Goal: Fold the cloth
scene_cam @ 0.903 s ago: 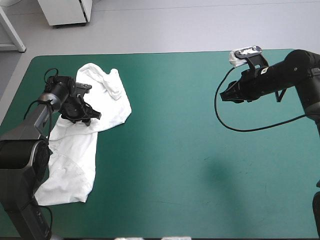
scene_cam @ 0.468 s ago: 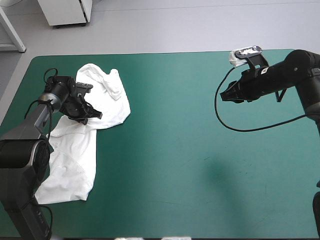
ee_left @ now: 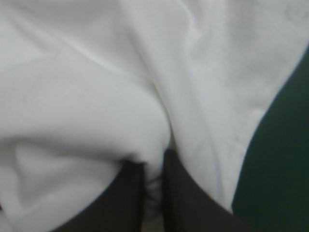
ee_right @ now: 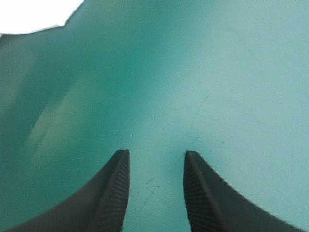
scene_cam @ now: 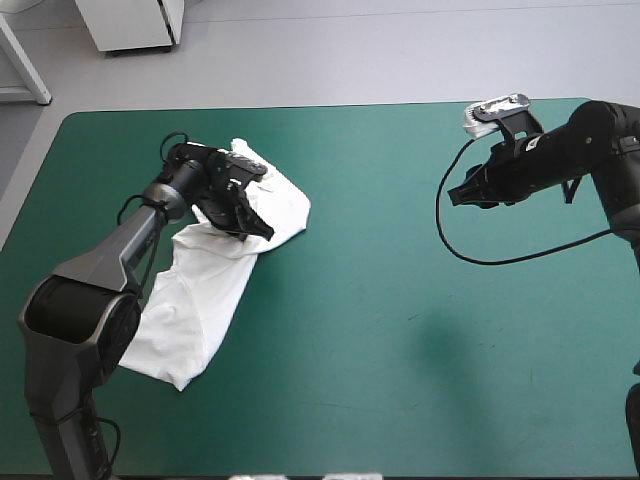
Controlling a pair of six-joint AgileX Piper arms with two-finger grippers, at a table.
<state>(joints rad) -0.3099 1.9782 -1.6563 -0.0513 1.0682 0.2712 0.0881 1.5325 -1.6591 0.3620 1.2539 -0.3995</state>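
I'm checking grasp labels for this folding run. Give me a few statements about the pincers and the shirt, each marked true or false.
1. The left pincer is shut on the T-shirt. True.
2. The right pincer also grips cloth. False: it is open above the teal-green cover, holding nothing.
3. The T-shirt lies on the left half of the teal-green cover. True.
4. The T-shirt is a neat folded bundle. False: it is a crumpled, drawn-out strip, bunched where the left pincer holds it.
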